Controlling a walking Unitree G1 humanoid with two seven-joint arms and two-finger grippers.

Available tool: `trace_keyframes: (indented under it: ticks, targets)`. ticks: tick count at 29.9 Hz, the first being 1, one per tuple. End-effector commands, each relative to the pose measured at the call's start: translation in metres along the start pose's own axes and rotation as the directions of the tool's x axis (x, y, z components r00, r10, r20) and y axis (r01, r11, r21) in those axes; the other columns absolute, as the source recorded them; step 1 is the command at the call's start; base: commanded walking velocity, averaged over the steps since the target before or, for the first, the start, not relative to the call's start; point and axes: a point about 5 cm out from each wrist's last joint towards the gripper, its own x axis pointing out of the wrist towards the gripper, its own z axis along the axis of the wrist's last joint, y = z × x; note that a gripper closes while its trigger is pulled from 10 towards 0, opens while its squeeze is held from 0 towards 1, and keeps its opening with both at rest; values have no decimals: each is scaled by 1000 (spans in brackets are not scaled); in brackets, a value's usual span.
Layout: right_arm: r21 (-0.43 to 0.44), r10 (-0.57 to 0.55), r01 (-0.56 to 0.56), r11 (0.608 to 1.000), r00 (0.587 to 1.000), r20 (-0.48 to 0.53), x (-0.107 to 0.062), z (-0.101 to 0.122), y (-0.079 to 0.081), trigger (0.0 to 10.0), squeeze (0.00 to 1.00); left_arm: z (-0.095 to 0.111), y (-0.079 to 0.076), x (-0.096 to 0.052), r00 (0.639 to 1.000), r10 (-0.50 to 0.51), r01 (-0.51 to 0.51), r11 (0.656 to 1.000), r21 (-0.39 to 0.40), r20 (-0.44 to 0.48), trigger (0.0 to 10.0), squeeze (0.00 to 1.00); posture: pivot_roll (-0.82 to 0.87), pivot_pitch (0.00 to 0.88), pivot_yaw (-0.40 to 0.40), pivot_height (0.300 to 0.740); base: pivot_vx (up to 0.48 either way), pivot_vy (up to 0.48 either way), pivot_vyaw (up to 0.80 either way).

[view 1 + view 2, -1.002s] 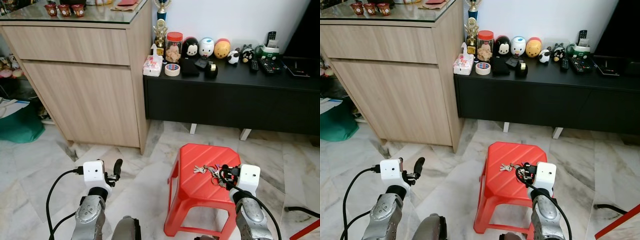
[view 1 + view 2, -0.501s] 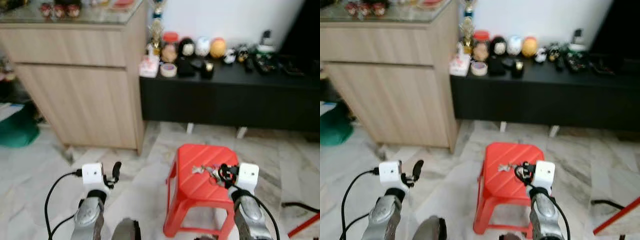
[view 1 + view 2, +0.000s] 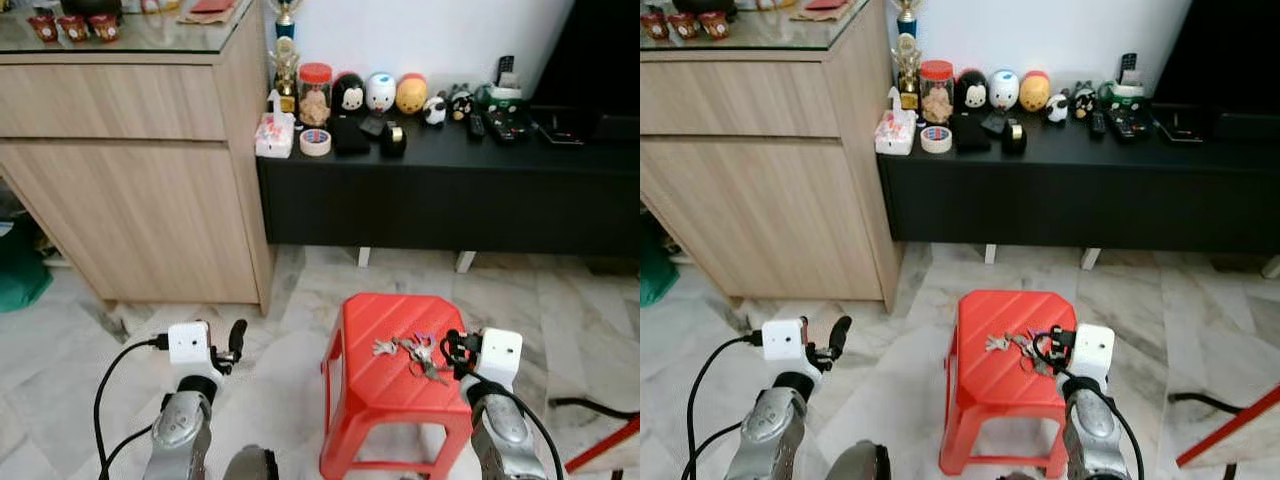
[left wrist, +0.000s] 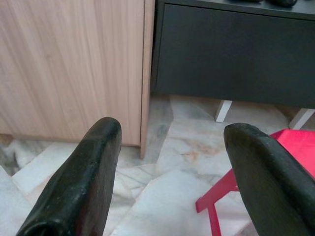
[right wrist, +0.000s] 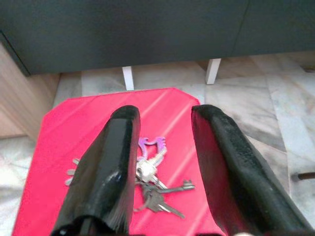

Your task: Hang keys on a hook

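- Lying on the red plastic stool (image 3: 385, 350), the bunch of silver keys (image 5: 150, 182) is seen beneath the parted fingers of the right end effector (image 5: 165, 162).
- The left end effector (image 4: 172, 172) is held open over the marble floor (image 4: 162, 172); a purple tag on the bunch is made out in the right wrist view.

Stool (image 3: 385, 375): glossy red plastic, ribbed top. Keys (image 5: 150, 179): bright metal, one purple tag. Floor (image 3: 300, 300): polished veined marble. Cabinet (image 3: 130, 190): pale wood grain, glass top. Low shelf (image 3: 450, 190): matt black. Fingers (image 5: 108, 167): smooth black, slight sheen.
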Motion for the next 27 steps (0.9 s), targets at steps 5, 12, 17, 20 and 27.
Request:
trace_keyframes:
  ticks: [5,12,17,20,27]
  targets:
    - [0,2,-2,1000,1000,0,0,-1,0,10000,0,-3,2,-2,1000,-3,3,1000,6,-18,10000,0,-9,43,-12,646,268,0,0]
    - [1,9,-9,1000,1000,-6,0,-2,1,10000,0,-4,3,-3,1000,-5,5,1000,11,-21,10000,0,-5,44,-12,646,271,0,0]
    - [0,11,-11,1000,1000,-9,0,-2,1,10000,0,-4,2,-4,1000,-7,7,1000,9,-23,10000,0,-5,46,-14,646,272,0,0]
    - [-1,12,-12,1000,1000,-10,0,-2,1,10000,0,-4,1,-3,1000,-10,10,1000,8,-23,10000,0,-5,46,-14,646,275,0,0]
    - [-10,8,-9,1000,999,-31,-1,-6,-1,10000,0,-5,0,-4,1000,-14,14,1000,5,-27,10000,0,-8,46,-15,646,230,0,0]
